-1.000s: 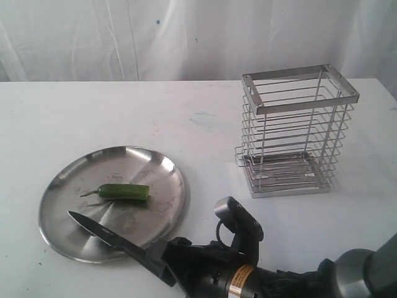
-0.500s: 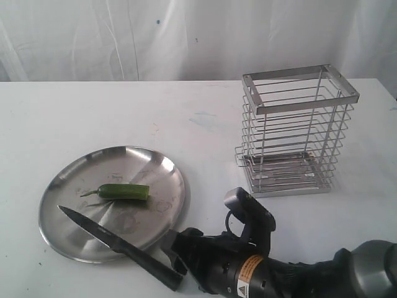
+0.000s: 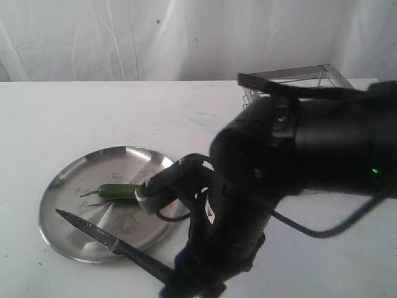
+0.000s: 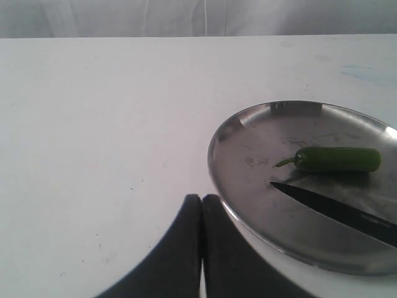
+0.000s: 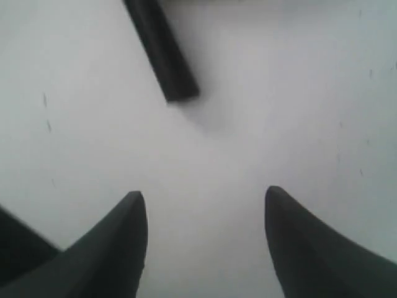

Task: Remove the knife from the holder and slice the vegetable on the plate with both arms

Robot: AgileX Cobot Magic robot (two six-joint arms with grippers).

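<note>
The right wrist view showed what the exterior view could not: the right gripper (image 5: 205,239) had its jaws spread wide over bare table, holding nothing, with the butt of the knife (image 5: 162,53) handle lying free just beyond the fingertips. The left wrist view showed the left gripper (image 4: 201,214) with its fingers pressed together, empty, just beside the rim of the plate (image 4: 214,162).

In the exterior view the knife (image 3: 108,239) lay with its blade on the plate (image 3: 68,177) and its handle running off the near rim onto the table (image 3: 93,112). The pod (image 3: 118,191) lay on the plate, apart from the blade, stem pointing left. The right arm (image 3: 279,167) bulked across the middle and hid most of the holder (image 3: 298,76), only its top rim showing.

The table was white and faintly smudged, backed by a white curtain (image 3: 186,37).
</note>
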